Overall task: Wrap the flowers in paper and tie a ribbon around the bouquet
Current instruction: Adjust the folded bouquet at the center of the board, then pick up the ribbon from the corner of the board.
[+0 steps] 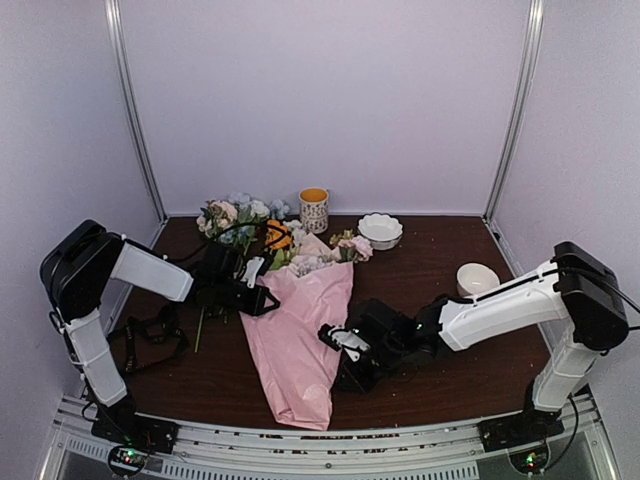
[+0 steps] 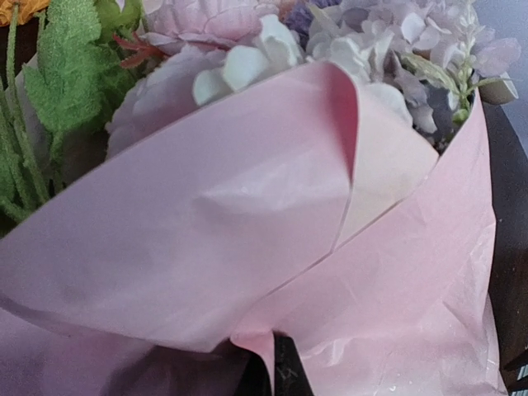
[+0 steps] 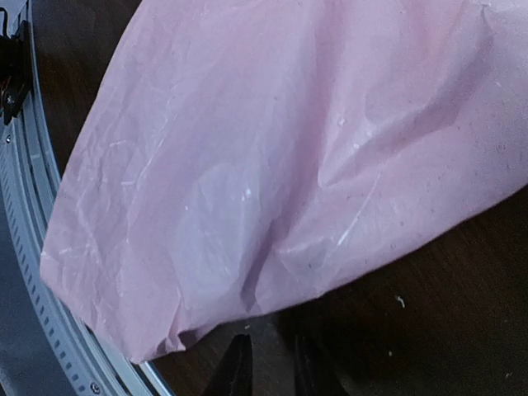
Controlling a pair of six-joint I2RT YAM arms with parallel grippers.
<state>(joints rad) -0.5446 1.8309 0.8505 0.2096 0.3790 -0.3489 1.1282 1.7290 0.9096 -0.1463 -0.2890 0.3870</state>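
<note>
The bouquet (image 1: 300, 330) lies across the table's middle as a pink paper (image 2: 206, 231) cone. Pink, white and lilac flowers (image 2: 247, 58) and green leaves show at its far, wide end. My left gripper (image 1: 265, 298) is at the cone's left edge, and in the left wrist view the gripper (image 2: 280, 342) is shut on a fold of the paper. My right gripper (image 1: 335, 338) sits low by the cone's right side. In the right wrist view it (image 3: 272, 355) is slightly open on bare table, just short of the paper (image 3: 272, 148). A black ribbon (image 1: 150, 335) lies looped under the left arm.
Loose flowers (image 1: 235, 215) and an orange bloom (image 1: 278, 235) lie at the back left. A patterned cup (image 1: 314, 210) and a white bowl (image 1: 380, 230) stand at the back, and a second bowl (image 1: 477, 278) is at the right. The metal rail (image 3: 33, 272) runs just past the cone's narrow end.
</note>
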